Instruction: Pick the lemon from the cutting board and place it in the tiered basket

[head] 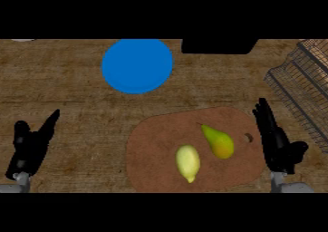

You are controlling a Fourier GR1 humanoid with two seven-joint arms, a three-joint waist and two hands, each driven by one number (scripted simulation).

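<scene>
On the wooden counter (60, 95), the lemon (188, 162) lies untouched on the board (160, 136) at lower centre. The right hand (277, 140) beside it is open and empty; the basket (307, 90) waits at upper right.

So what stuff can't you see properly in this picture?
- Tiered basket: head view, cut off by the right edge; its tiers and inside don't show.
- Black thing at the top: cut by the upper band; can't tell what it is.
- Pale thing, top left: only a sliver shows.

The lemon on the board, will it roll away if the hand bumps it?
Probably a bit: the lemon is rounded and long, lying flat on the cutting board, so it could roll sideways, perhaps toward the pear. Its smooth skin might slip.
</scene>
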